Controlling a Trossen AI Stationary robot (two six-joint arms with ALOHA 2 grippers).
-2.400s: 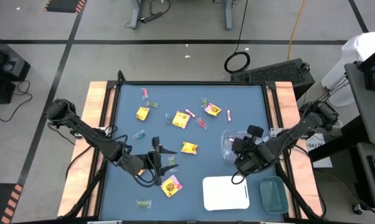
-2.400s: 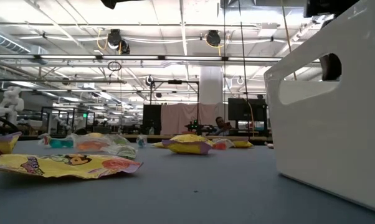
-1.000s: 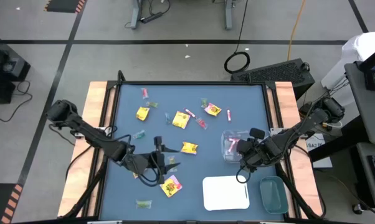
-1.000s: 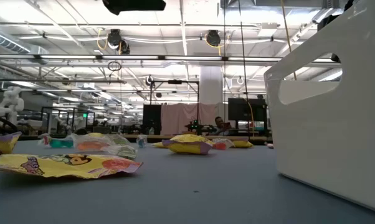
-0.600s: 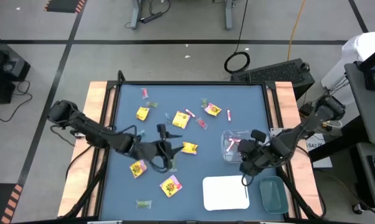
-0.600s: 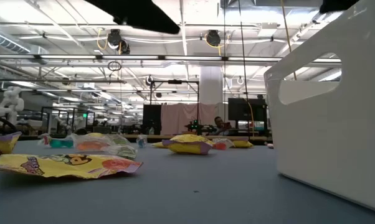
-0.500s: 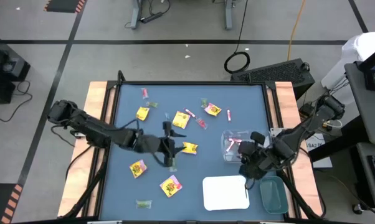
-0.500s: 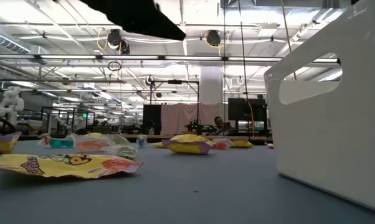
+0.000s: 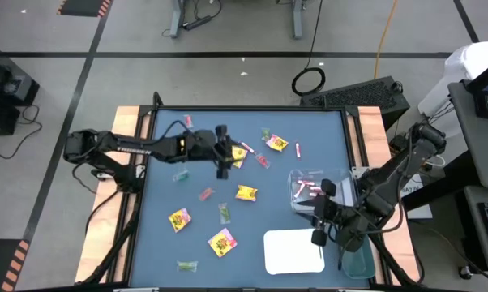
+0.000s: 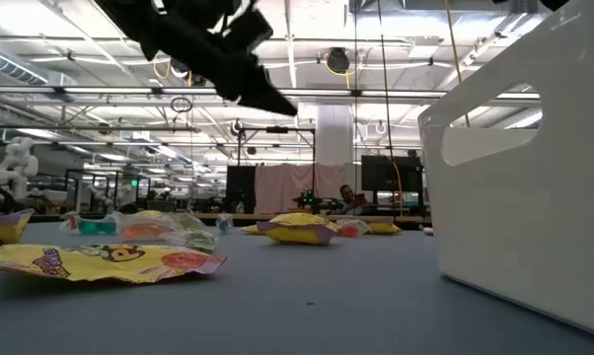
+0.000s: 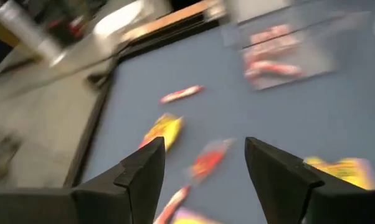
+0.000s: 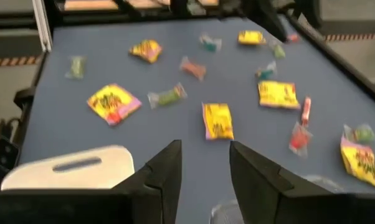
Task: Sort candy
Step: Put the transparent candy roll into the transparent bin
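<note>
Blue tabletop (image 9: 167,247) carries scattered candy (image 9: 245,192); pink sticks lie in the clear tray (image 9: 307,191). Left tool (image 9: 222,159) hovers over the far sweets, jaws apart, empty. Right tool (image 9: 321,219), part open and empty, hangs by the white tray (image 9: 293,251). Next: descend, pinch one piece.

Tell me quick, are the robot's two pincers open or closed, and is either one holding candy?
Left pincer: open, holding nothing, above the candy at the table's far side.
Right pincer: open, holding nothing, near the white tray.
</note>
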